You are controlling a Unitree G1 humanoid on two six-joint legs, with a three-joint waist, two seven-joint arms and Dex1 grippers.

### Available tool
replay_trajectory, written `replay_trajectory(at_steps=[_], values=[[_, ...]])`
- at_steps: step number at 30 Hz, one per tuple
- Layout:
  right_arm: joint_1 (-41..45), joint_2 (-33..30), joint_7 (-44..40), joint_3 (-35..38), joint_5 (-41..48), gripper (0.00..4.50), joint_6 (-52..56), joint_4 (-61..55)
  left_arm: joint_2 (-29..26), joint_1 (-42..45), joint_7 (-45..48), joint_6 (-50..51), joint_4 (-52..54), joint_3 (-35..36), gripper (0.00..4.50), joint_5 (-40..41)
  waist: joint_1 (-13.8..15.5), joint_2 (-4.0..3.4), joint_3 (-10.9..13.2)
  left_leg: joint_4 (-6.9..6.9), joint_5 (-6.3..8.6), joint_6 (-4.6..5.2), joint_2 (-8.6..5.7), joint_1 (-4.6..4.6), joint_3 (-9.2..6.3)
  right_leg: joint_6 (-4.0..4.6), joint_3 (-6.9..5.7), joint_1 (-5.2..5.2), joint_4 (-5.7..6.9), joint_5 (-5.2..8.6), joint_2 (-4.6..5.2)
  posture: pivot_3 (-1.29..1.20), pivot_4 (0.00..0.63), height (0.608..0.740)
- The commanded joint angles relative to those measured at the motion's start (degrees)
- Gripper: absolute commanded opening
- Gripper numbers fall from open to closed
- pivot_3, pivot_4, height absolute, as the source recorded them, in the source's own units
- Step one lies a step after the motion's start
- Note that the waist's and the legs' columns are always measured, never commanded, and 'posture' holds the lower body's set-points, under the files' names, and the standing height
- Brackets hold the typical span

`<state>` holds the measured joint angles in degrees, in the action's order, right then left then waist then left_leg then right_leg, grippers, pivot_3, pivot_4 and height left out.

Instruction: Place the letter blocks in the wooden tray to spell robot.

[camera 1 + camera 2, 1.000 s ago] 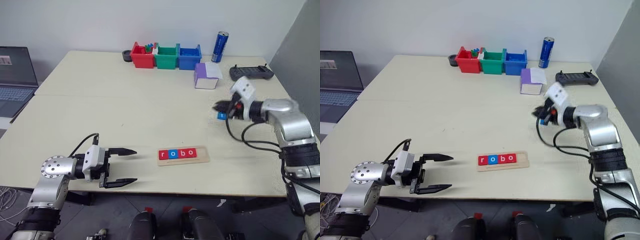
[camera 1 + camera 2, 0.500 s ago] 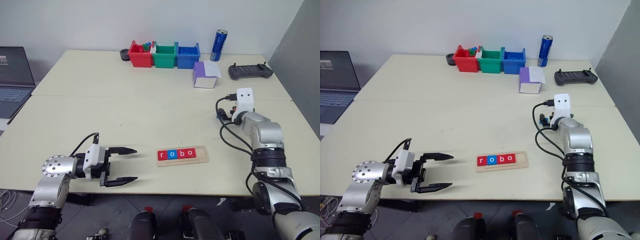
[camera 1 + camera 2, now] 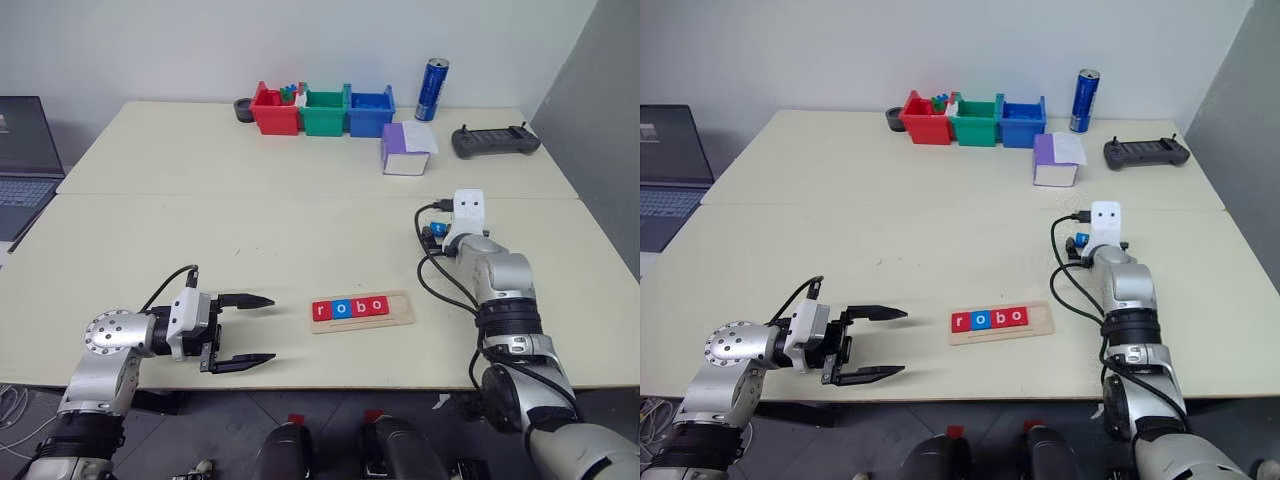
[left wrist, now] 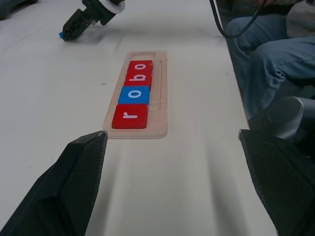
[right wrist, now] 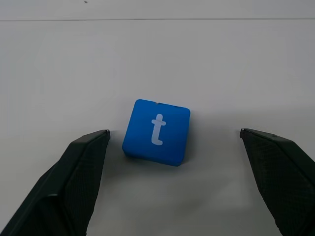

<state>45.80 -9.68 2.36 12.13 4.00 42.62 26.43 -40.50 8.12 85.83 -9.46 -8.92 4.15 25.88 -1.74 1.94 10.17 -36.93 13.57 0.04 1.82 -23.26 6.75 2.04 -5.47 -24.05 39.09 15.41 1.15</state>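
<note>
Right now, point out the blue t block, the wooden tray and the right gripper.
blue t block [image 5: 156, 132], right wrist view, on its top face.
wooden tray [image 3: 399, 307], left eye view, on its empty end slot.
right gripper [image 5: 172, 142], right wrist view, midway between its open fingertips.

Both head views look forward and down over the table. The left wrist view faces the wooden tray closely; the right wrist view looks closely down on the blue t block.
</note>
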Motion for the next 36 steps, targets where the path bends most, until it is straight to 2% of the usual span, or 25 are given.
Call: replay_trajectory(at_steps=[1, 2, 5, 7, 12, 13, 16, 20, 25, 30, 35, 36], values=[[2.2, 1.3, 2.8, 3.9, 2.6, 4.49, -3.0, 4.7, 0.1, 0.4, 0.6, -0.8, 0.9, 0.2, 4.5, 0.8, -0.1, 0.03, 0.0, 0.0, 0.0, 0.0, 0.0, 0.01, 0.0, 0.0, 0.01, 0.01, 0.0, 0.0, 0.0, 0.0, 0.15, 0.74], [2.4, 1.6, 3.3, 4.4, 2.8, 4.49, -3.5, 5.9, 0.1, 0.3, 0.6, -0.8, 1.0, 0.2, 4.5, 0.8, -0.1, 0.04, 0.0, 0.0, 0.0, 0.0, 0.01, 0.02, 0.0, 0.0, 0.0, 0.02, 0.0, 0.0, 0.0, 0.0, 0.15, 0.74], [2.0, 1.9, 4.6, 4.9, 3.1, 3.94, -3.9, 7.5, 0.1, -0.4, 0.6, -0.9, 1.4, 0.4, 4.5, 0.9, -0.1, 0.09, -0.1, -0.01, 0.0, 0.0, 0.01, 0.06, 0.0, -0.01, 0.0, 0.06, 0.0, -0.01, 0.0, 0.0, 0.15, 0.74], [1.3, 2.5, 5.8, 5.0, 3.0, 3.36, -3.0, 6.7, 0.0, -1.3, 0.8, -1.4, 1.6, 0.9, 4.5, 1.1, -0.1, 0.1, -0.1, -0.01, 0.0, 0.01, 0.01, 0.1, 0.0, -0.02, 0.03, 0.09, 0.0, -0.01, 0.0, 0.0, 0.15, 0.74], [-1.5, 2.4, 5.4, 2.7, 1.9, 1.57, 0.1, -0.1, -0.3, -2.6, 0.9, -2.0, 1.3, 1.1, 4.5, 1.4, -0.1, 0.11, -0.1, 0.06, 0.01, 0.03, 0.02, 0.14, 0.01, -0.02, 0.05, 0.09, 0.0, -0.01, -0.01, 0.0, 0.15, 0.74], [-2.6, 1.9, 4.8, 1.5, 1.4, 1.44, 0.7, -2.7, -0.3, -2.0, 1.1, -1.9, 0.7, 1.0, 4.5, 1.3, -0.1, 0.11, -0.1, 0.07, 0.02, 0.04, 0.02, 0.14, 0.0, -0.02, 0.04, 0.09, 0.0, -0.01, -0.01, 0.0, 0.15, 0.74], [-7.6, -0.4, 2.4, -1.7, 0.4, 1.46, 2.9, -12.9, -0.2, 0.6, 1.8, -1.7, -1.3, 0.5, 4.5, 1.0, 0.1, 0.11, -0.1, 0.07, 0.13, 0.22, 0.02, 0.1, -0.01, -0.03, 0.02, 0.08, -0.01, 0.0, -0.01, 0.0, 0.15, 0.74], [-18.9, -3.4, -1.5, -3.0, 2.2, 1.46, 8.2, -32.5, 0.1, 2.8, 3.7, -2.0, -3.4, -0.4, 4.5, 0.8, 0.4, 0.09, -0.2, 0.06, 0.14, 0.23, -0.01, -0.01, -0.05, -0.04, 0.0, 0.04, -0.1, 0.0, 0.0, 0.0, 0.15, 0.74], [-32.4, -3.7, -5.5, 1.6, 7.5, 1.46, 13.8, -51.3, 0.8, 6.2, 5.5, -2.8, -7.0, -1.5, 4.5, 0.1, 0.3, 0.08, -0.2, 0.04, 0.14, 0.23, -0.02, -0.16, -0.08, -0.06, -0.03, -0.07, -0.11, 0.0, 0.0, 0.0, 0.15, 0.74], [-42.5, -6.1, -9.1, -1.6, 8.1, 1.46, 15.0, -58.4, 1.4, 7.4, 6.4, -3.5, -8.7, -1.8, 4.5, -0.1, 0.0, 0.08, -0.2, 0.04, 0.15, 0.25, 0.03, -0.11, -0.09, -0.08, -0.07, -0.07, -0.09, 0.0, -0.06, 0.0, 0.15, 0.74], [-44.0, -6.4, -9.9, -3.9, 8.3, 1.46, 16.8, -57.7, 1.6, 8.2, 6.6, -3.8, -9.4, -2.0, 4.5, -0.3, 0.0, 0.15, -0.2, 0.03, 0.15, 0.25, 0.08, -0.06, -0.12, -0.11, -0.09, -0.04, -0.09, -0.01, -0.12, 0.0, 0.15, 0.74], [-43.7, -6.3, -9.8, -4.1, 8.1, 1.81, 17.0, -57.2, 1.6, 8.1, 6.6, -3.7, -9.2, -2.0, 4.5, -0.3, 0.0, 0.18, -0.2, 0.03, 0.15, 0.25, 0.09, -0.06, -0.13, -0.12, -0.1, -0.04, -0.08, -0.02, -0.13, 0.0, 0.15, 0.74]])
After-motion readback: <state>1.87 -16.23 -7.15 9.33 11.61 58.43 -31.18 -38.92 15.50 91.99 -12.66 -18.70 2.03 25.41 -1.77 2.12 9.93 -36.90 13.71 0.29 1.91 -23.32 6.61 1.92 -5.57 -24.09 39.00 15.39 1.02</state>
